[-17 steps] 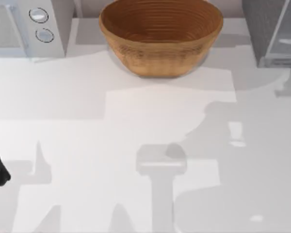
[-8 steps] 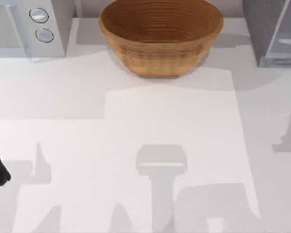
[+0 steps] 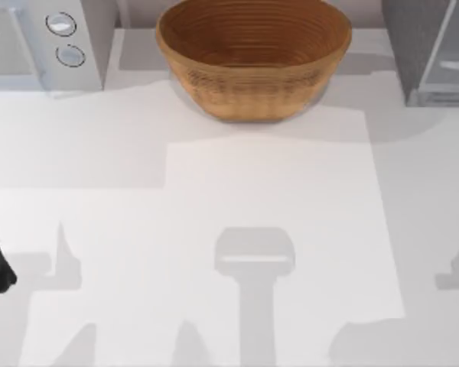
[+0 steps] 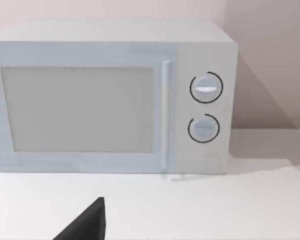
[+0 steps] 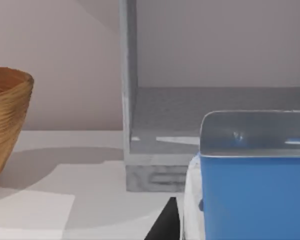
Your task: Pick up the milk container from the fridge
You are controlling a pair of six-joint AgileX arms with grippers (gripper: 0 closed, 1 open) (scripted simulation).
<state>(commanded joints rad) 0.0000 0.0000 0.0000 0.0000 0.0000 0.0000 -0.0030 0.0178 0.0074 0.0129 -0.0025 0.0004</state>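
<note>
The blue milk container (image 5: pixel 250 185) filled the lower right of the right wrist view before the open fridge (image 5: pixel 190 125); whether the right tool gripped it I cannot tell. The left arm sat parked at nine o'clock.

Basket (image 3: pixel 254 57) stands between microwave (image 3: pixel 42 46) at left and fridge (image 3: pixel 428 50) at right.

Woven brown basket (image 3: pixel 254 57), speckled grey fridge (image 5: pixel 155 130), glossy blue milk container (image 5: pixel 255 185)
</note>
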